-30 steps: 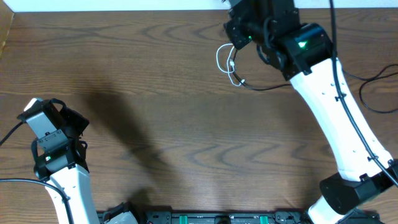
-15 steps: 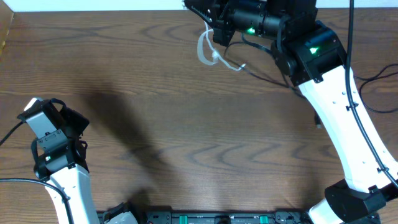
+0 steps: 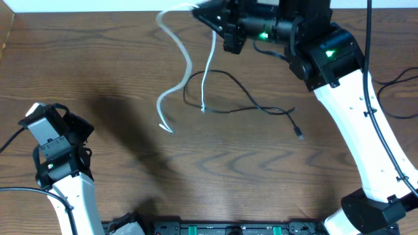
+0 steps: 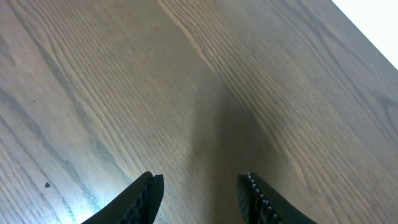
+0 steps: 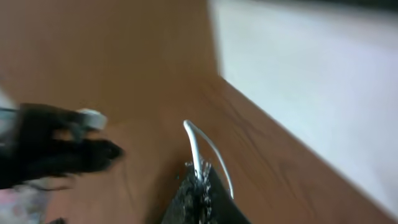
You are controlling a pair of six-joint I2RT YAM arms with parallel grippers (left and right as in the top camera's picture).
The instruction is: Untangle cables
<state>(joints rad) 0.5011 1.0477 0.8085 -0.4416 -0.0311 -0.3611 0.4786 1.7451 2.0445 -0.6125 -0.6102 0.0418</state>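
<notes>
My right gripper point(image 3: 204, 12) is raised near the table's far edge and is shut on the white cable point(image 3: 176, 78). Two white strands hang from it; one end lies at the left and the other drops to the table in the middle. In the right wrist view the white cable point(image 5: 198, 146) loops out from the gripper point(image 5: 199, 177), whose jaws are pressed together. A thin black cable point(image 3: 251, 104) lies loose on the wood under it, its plug end point(image 3: 299, 134) to the right. My left gripper point(image 4: 200, 186) hovers open over bare wood at the near left with nothing between its fingers.
The left arm point(image 3: 55, 153) stands at the near left corner. A thicker black arm wire point(image 3: 392, 88) loops at the right edge. A white wall runs along the table's far edge point(image 3: 98, 12).
My right gripper has swung left and lifted the white cable. The bundle has come apart: the white cable now hangs long and the black cable has dropped onto the table. The left arm has not moved.
</notes>
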